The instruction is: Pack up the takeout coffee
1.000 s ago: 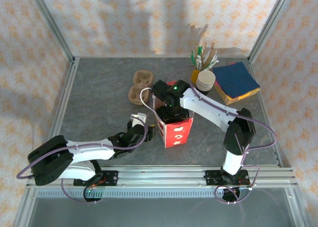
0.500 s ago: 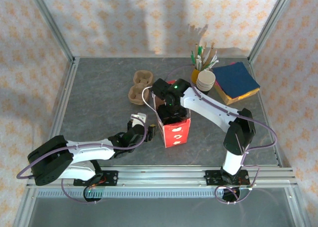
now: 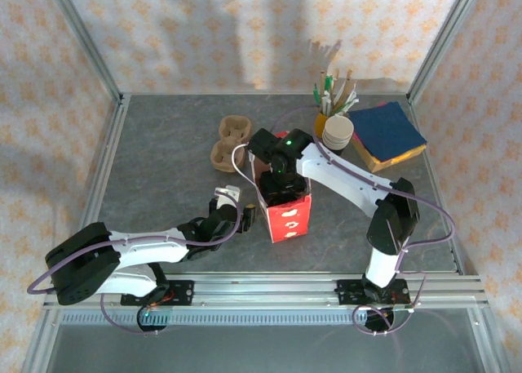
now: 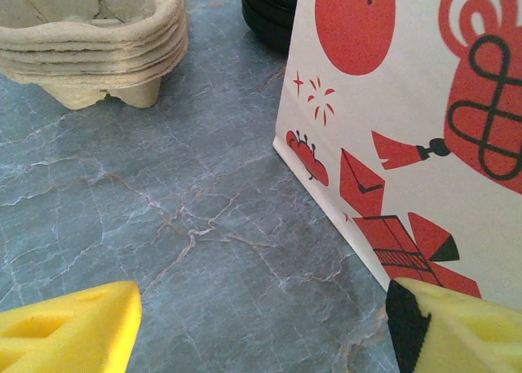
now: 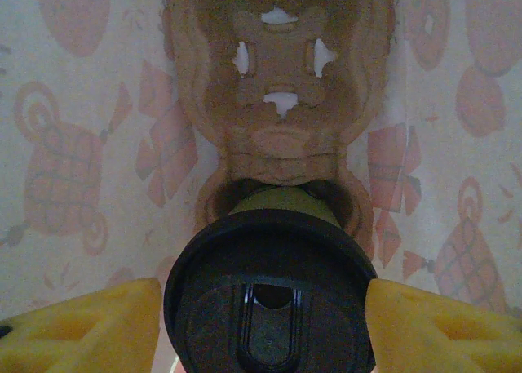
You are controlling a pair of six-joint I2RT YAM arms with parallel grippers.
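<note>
Looking down on a grey, marble-veined counter (image 3: 163, 144) framed in aluminium rails, with cream wallpaper patterned in orange flowers all round. Printed on the red-and-white paper bag (image 3: 289, 218): red drawings of a dotted disc, a knot, an envelope; no legible words. Viewed from the left wrist: stacked pulp trays (image 4: 98, 46), a stack of black lids (image 4: 269, 14), and the left gripper (image 4: 261, 328) spread wide, empty, beside the bag's wall. Peering inside the bag from the right wrist: takeout coffee (image 5: 269, 267), black lid over green wall, seated in a brown pulp carrier (image 5: 277, 87). Flanking that lid closely, right gripper (image 5: 265, 328); cannot tell whether actually clamped.
</note>
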